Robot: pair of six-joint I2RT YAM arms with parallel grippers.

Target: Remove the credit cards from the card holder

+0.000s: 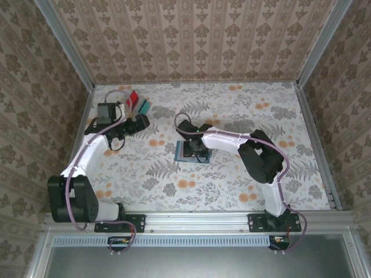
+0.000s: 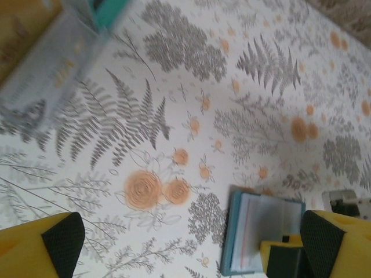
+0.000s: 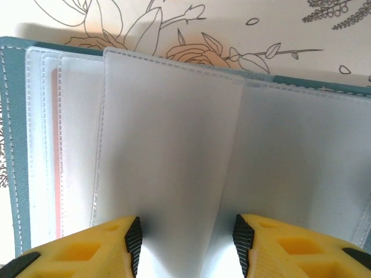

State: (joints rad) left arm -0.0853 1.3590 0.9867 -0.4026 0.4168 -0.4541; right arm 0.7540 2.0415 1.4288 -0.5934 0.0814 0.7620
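Note:
The teal-blue card holder [image 1: 186, 152] lies open mid-table, its frosted sleeves [image 3: 174, 145] fanned out. A thin reddish card edge [image 3: 55, 150] shows through the left sleeves. My right gripper [image 1: 199, 153] is down on the holder, open, its fingertips [image 3: 131, 240] either side of a raised sleeve leaf, nothing clamped. A red card [image 1: 133, 97] and a teal card [image 1: 144, 106] lie at the back left. My left gripper [image 1: 141, 123] hovers near them, open and empty. Its wrist view shows an empty clear plastic compartment, a teal card [image 2: 110, 11] and the card holder [image 2: 255, 229].
The floral tablecloth [image 1: 243, 116] covers the table, which is walled by patterned panels with metal posts. A yellow-brown flat thing [image 2: 23, 29] lies by the clear plastic compartment. Open cloth lies between the card pile and the holder.

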